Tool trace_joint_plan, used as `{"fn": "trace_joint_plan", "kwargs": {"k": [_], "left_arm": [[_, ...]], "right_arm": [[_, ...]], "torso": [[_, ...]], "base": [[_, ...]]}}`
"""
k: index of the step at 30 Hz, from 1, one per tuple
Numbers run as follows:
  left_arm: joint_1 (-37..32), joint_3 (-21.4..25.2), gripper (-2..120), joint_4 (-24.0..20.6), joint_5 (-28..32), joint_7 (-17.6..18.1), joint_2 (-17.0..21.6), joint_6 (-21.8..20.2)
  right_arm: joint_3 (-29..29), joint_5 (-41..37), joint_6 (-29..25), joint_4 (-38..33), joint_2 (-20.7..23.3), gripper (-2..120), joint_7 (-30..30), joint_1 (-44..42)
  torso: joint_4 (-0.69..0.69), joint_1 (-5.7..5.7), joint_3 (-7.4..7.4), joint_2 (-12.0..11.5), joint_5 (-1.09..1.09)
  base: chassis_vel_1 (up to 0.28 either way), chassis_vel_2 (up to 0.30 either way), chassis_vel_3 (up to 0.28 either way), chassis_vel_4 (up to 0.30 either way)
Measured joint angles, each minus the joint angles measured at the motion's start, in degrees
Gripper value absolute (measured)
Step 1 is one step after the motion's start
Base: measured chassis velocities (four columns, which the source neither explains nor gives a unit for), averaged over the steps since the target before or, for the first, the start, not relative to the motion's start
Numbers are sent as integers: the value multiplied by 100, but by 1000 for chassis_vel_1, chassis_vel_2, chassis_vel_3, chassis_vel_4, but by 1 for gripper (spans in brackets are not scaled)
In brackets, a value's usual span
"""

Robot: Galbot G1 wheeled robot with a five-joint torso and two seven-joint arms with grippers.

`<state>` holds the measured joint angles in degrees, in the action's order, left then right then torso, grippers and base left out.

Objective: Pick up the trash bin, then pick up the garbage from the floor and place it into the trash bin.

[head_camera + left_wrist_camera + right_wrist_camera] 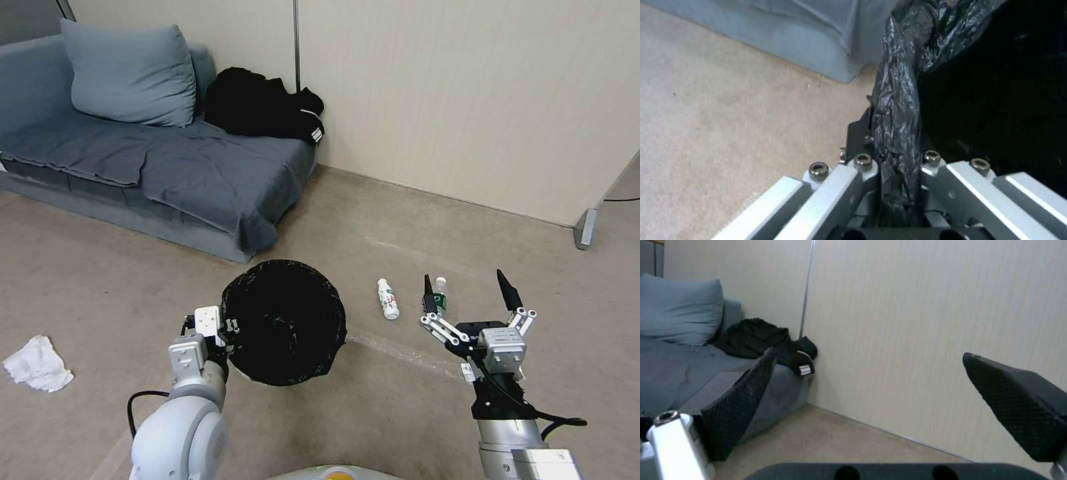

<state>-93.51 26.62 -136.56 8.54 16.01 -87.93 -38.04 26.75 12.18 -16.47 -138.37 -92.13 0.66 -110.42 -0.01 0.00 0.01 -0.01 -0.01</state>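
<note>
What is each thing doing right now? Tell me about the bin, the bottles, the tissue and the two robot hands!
trash bin: held up, lined with a black bag
left gripper: shut on the bin's rim
right gripper: open, holding nothing
white bottle: lying on the floor
green-label bottle: on the floor
tissue: crumpled on the floor

A living room, or a mock-up of one. Low grey-blue fabric sofa (153, 167) set in the corner, with a large grey-blue cushion (127, 73) propped at its back and a crumpled black garment (263, 103) at its far end. Pale ribbed wall panels (467, 100) right behind the sofa. Beige carpeted floor (100, 267) in front of it.
</note>
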Motion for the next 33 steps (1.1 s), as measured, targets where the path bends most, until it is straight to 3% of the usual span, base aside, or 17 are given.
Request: {"fn": "trace_joint_plan", "kwargs": {"k": [11, 33], "left_arm": [[-596, -97, 1, -398, -395, 56, 322, 141], [-523, -316, 1, -62, -765, -24, 75, 353]], "right_arm": [[91, -54, -86, 0, 0, 100, -69, 26], [139, -68, 3, 75, 0, 100, -198, 93]], "torso": [[1, 0, -1, 0, 1], [1, 0, -1, 1, 1]], "base": [[0, 0, 0, 0], [-23, 25, 25, -26]]}}
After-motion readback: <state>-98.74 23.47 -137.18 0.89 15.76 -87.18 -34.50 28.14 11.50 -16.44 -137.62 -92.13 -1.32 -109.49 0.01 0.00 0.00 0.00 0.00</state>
